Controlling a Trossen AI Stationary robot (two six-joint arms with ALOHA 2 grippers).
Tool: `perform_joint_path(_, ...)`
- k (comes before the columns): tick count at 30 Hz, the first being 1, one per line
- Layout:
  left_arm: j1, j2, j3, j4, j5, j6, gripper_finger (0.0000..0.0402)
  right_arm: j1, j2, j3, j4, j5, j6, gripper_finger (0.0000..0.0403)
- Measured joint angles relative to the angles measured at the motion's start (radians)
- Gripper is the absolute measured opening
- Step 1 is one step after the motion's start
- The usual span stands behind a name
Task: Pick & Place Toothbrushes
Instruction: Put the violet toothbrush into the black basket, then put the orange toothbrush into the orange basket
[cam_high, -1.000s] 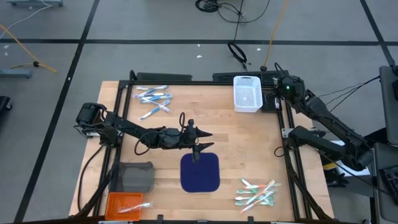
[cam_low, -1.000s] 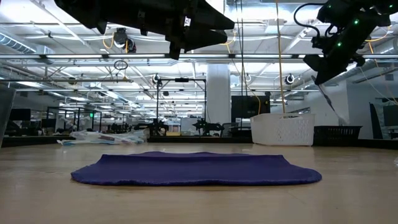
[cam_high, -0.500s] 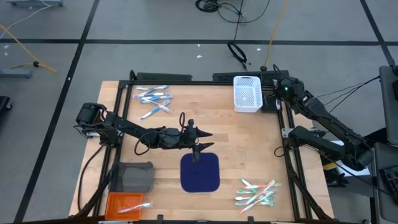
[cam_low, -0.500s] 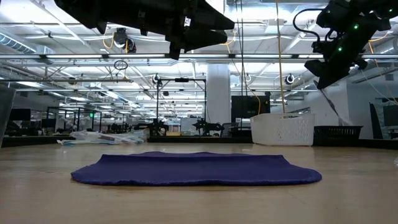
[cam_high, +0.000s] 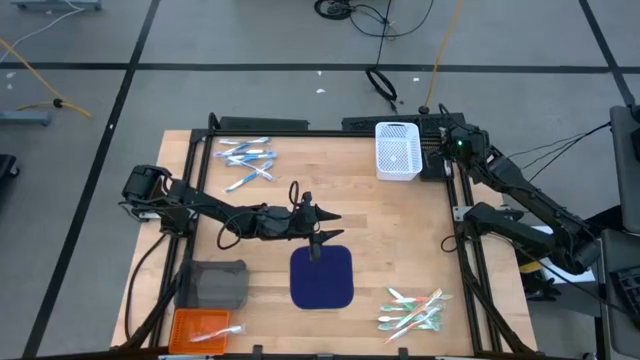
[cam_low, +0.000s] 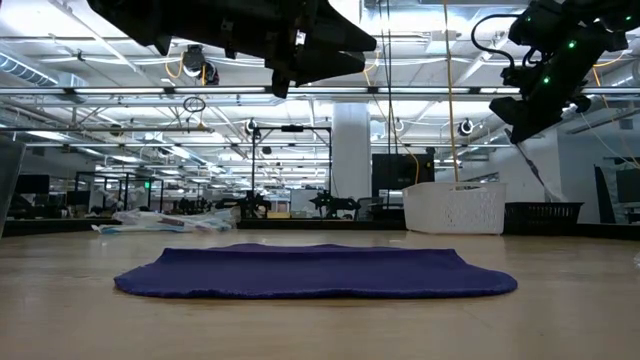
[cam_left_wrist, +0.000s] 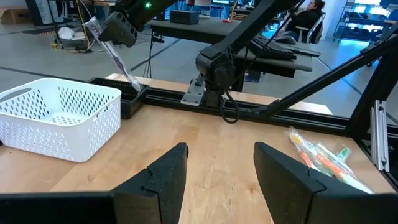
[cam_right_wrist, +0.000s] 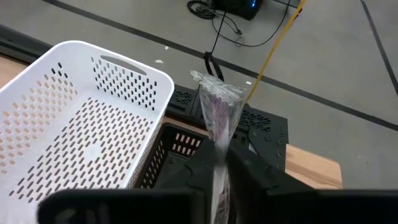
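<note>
My right gripper (cam_high: 455, 150) is at the far right corner, just right of the white basket (cam_high: 397, 150), and is shut on one clear-wrapped toothbrush (cam_right_wrist: 216, 115). In the low view this toothbrush (cam_low: 531, 165) hangs as a thin slanting strip below the gripper (cam_low: 520, 118). My left gripper (cam_high: 335, 226) hovers open above the far edge of the navy mat (cam_high: 322, 277), with nothing between its fingers. Blue-and-white toothbrushes (cam_high: 245, 158) lie on the table at the far left. Green, white and orange toothbrushes (cam_high: 413, 310) lie at the near right. My right gripper pinches the wrapped toothbrush between its two fingers, at the wrapper (cam_right_wrist: 219, 146) just ahead of the fingertips. The package runs along the fingers and sticks out beyond them. It slants downward (cam_left_wrist: 124, 65), clear of the table and beside the basket's right wall.
A black frame rail (cam_left_wrist: 261, 106) runs round the table; the held toothbrush hangs over its far right corner. A grey bin (cam_high: 215, 285) and an orange tray (cam_high: 200, 325) sit at the near left. Bare wood lies between the basket and the mat.
</note>
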Motion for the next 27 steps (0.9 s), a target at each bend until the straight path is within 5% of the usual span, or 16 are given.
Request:
perform_joint_path(12,0.0,0.0,0.0,-0.001,0.0,0.0,0.0189,0.0,0.0,0.0,0.0,0.0,-0.001,0.0109)
perform_joint_path(27,0.0,0.0,0.0,-0.001,0.0,0.006,0.0189,0.0,0.0,0.0,0.001,0.0,0.002,0.0118)
